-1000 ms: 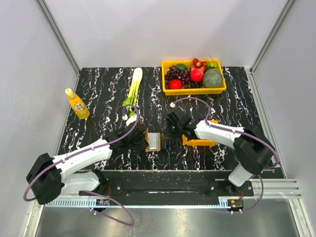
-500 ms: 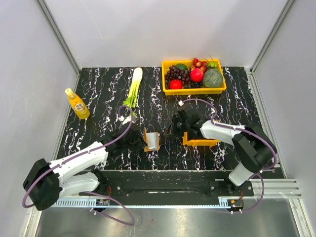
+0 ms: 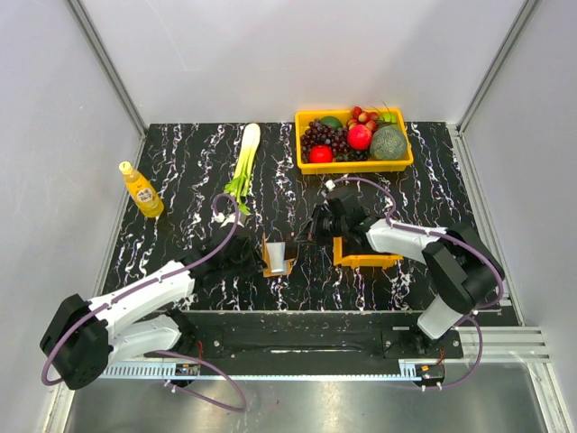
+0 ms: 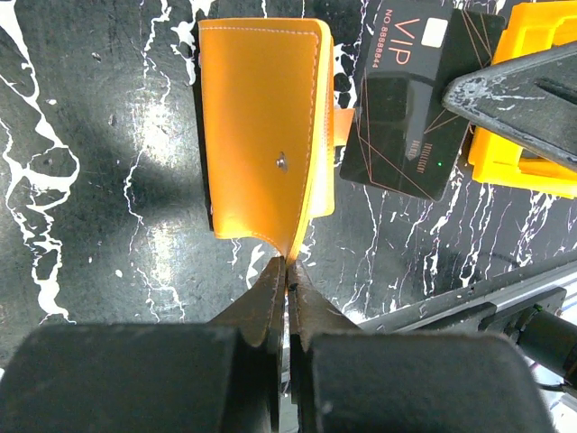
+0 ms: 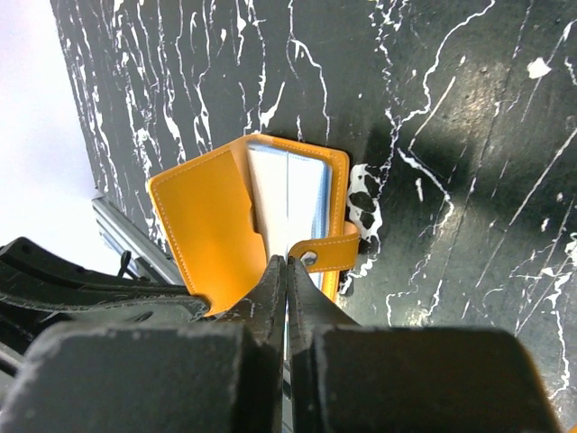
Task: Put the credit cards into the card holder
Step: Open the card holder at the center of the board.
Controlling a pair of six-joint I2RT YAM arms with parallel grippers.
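Note:
The orange card holder lies open at the table's front middle. My left gripper is shut on the edge of its raised flap, as the left wrist view shows. My right gripper is shut on a credit card just right of the holder. The card is black with VIP lettering on the face shown and tilts over the holder's right edge. In the right wrist view the card shows edge-on above the holder's pale inner slots. No other cards show.
A small orange raised-wall tray sits under my right arm, right of the holder. A yellow fruit basket stands at the back. A celery stalk lies at back centre. A yellow bottle stands at the left.
My right gripper shifted slightly towards the back of the table, card in its jaws. My left gripper shifted slightly left and nearer, keeping hold of the flap.

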